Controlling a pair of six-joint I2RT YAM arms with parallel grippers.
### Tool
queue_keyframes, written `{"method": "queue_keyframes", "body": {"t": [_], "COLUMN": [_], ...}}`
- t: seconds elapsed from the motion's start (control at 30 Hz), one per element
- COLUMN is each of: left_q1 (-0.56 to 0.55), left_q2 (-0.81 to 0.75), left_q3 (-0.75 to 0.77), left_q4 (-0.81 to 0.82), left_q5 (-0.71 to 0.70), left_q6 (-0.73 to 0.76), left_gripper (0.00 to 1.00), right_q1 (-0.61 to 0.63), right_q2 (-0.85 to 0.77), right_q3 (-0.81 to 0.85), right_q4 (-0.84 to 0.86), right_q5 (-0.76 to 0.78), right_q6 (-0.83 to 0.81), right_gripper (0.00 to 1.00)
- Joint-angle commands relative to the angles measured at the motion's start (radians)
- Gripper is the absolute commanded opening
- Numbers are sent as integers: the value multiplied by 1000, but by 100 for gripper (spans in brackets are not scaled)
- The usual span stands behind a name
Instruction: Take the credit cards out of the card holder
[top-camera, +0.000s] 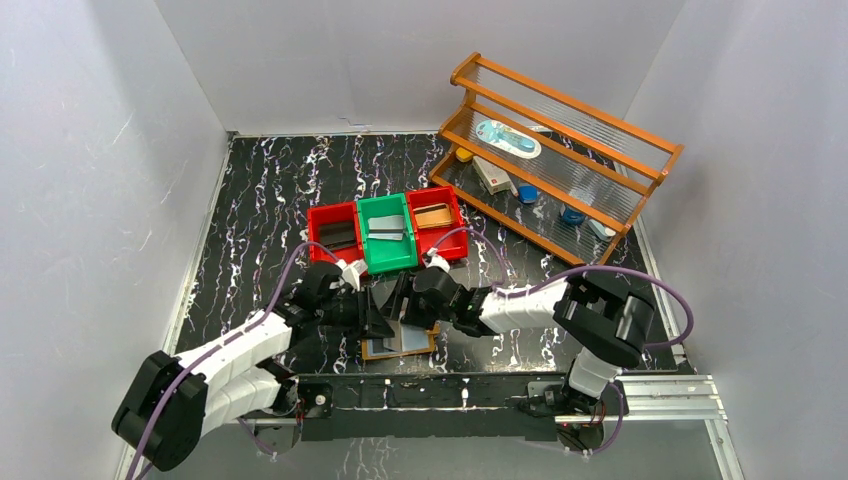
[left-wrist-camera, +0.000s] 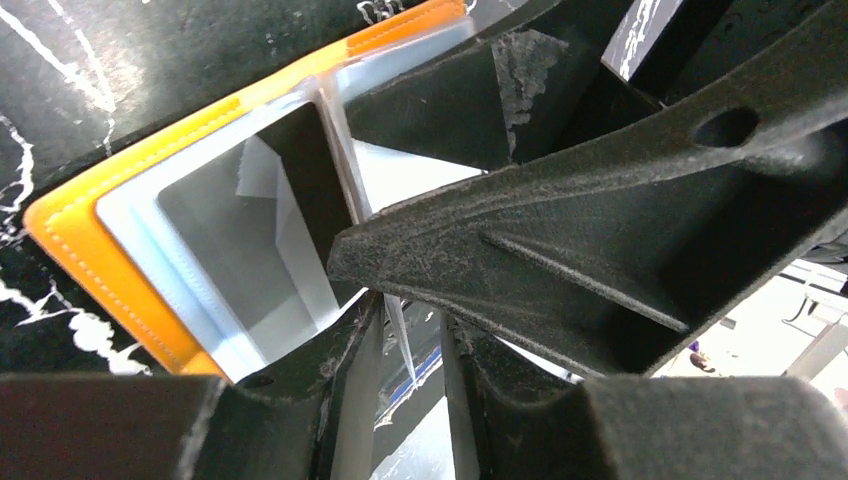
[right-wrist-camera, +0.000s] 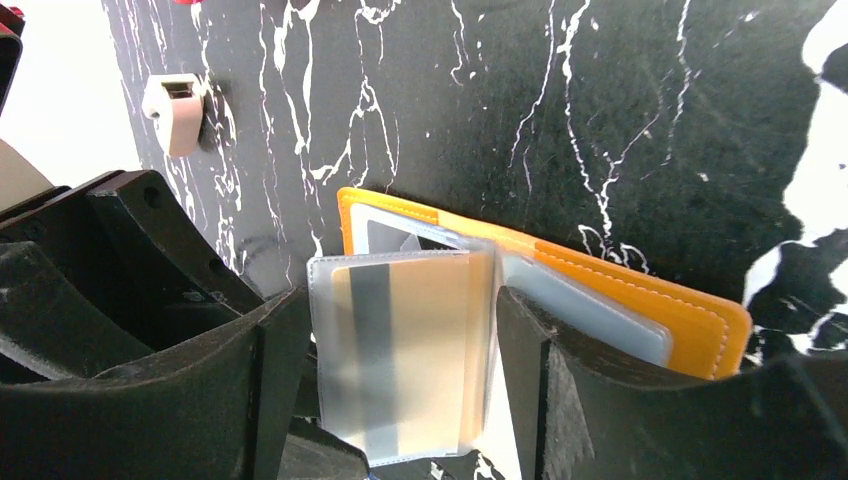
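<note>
Looking down from the top camera, you've got the card holder (top-camera: 402, 345) lying open on the black marbled table (top-camera: 260, 200). It sits just in front of the green bin (top-camera: 387, 232), close to the near edge, with its long axis running left to right at a slight tilt.

Both grippers sit right over it, so only a strip of its near side shows from up there. It's tan-orange leather with pale stitching round the rim and cloudy grey-blue clear pockets inside.

Your right gripper (right-wrist-camera: 400, 300) has its jaws spread wide. One pocket leaf (right-wrist-camera: 330, 290) stands up between them, holding a credit card (right-wrist-camera: 420, 350) with a dark stripe down it. Another greyish card (right-wrist-camera: 392, 237) peeks out of the pocket behind.

Your left gripper (left-wrist-camera: 410, 362) has its jaws close together, with a thin pale edge (left-wrist-camera: 395, 318) poking up between them. Can't tell if they're actually pinching it, and the right gripper's finger blocks most of that view.
</note>
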Motion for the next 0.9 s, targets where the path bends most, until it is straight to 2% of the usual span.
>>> {"method": "queue_keyframes", "body": {"t": [0.0, 0.13, 0.33, 0.6, 0.7, 0.87], "left_q1": [-14, -29, -84, -157, -160, -160], "left_q2": [21, 58, 132, 238, 174, 60], "left_q3": [71, 93, 127, 184, 178, 226], "left_q4": [87, 107, 165, 235, 190, -83], "left_q5": [39, 49, 47, 71, -2, -245], "left_q6": [24, 35, 29, 24, 27, 90], "left_gripper": [28, 29, 32, 36, 37, 43], "right_q1": [9, 9, 9, 8, 5, 5], "right_q2": [-59, -89, -192, -371, -433, -482], "right_q3": [27, 65, 54, -18, -60, -110], "right_q4": [-37, -158, -340, -456, -442, -367], "right_q5": [-1, 59, 210, 328, 331, 280], "right_q6": [-19, -17, 13, 46, 49, 45], "right_gripper": [78, 86, 87, 86, 79, 62]}}
